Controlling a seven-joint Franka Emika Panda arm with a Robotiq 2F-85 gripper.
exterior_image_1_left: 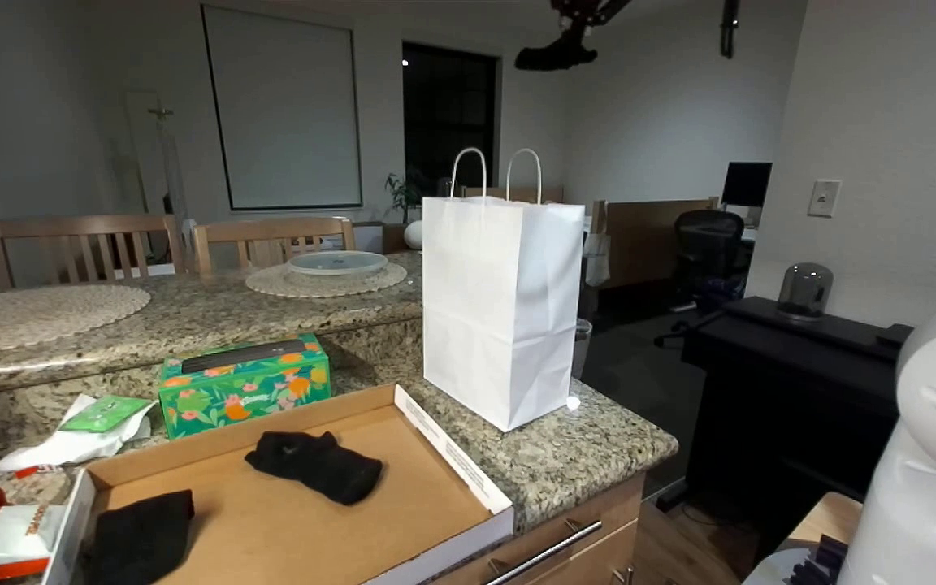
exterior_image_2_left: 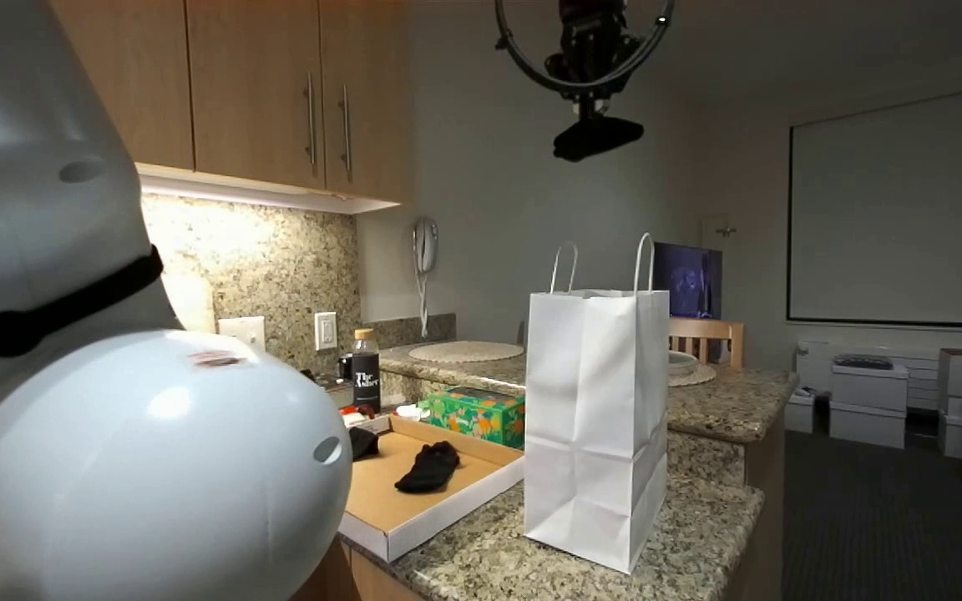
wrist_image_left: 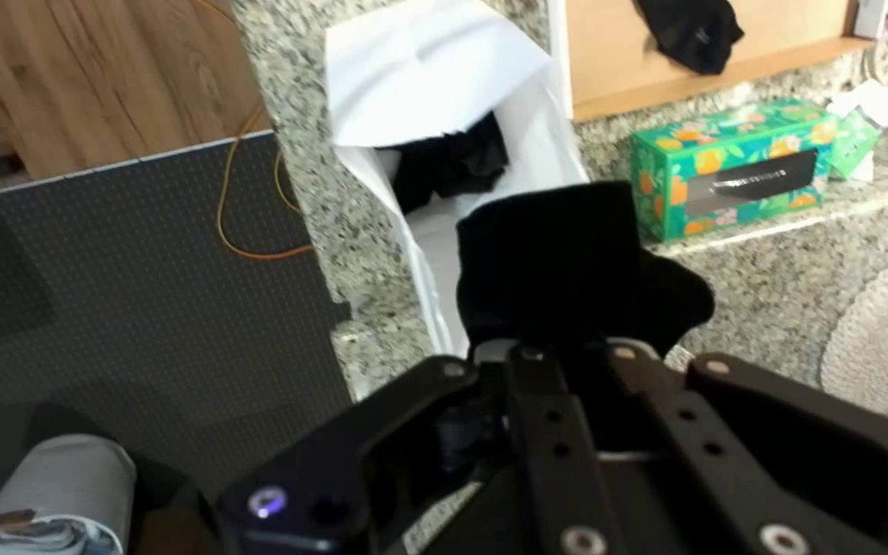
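Note:
My gripper (wrist_image_left: 560,351) is shut on a black sock-like cloth (wrist_image_left: 548,262). The cloth hangs high above the counter in both exterior views (exterior_image_1_left: 556,54) (exterior_image_2_left: 598,138). Below it an upright white paper bag (exterior_image_1_left: 472,301) with two handles stands on the counter; it also shows in an exterior view (exterior_image_2_left: 577,417). In the wrist view I look into the open bag (wrist_image_left: 428,69), where dark cloth (wrist_image_left: 455,158) lies. The held cloth covers part of the bag's mouth. A shallow cardboard tray (exterior_image_1_left: 403,455) beside the bag holds two black cloths (exterior_image_1_left: 318,467) (exterior_image_1_left: 143,532).
A green floral tissue box (exterior_image_1_left: 249,386) stands behind the tray. A red and white packet (exterior_image_1_left: 5,536) and a white tissue (exterior_image_1_left: 82,439) lie left of it. The raised ledge carries placemats (exterior_image_1_left: 45,313) and a lidded dish (exterior_image_1_left: 338,262). A bottle (exterior_image_2_left: 366,376) stands farther back.

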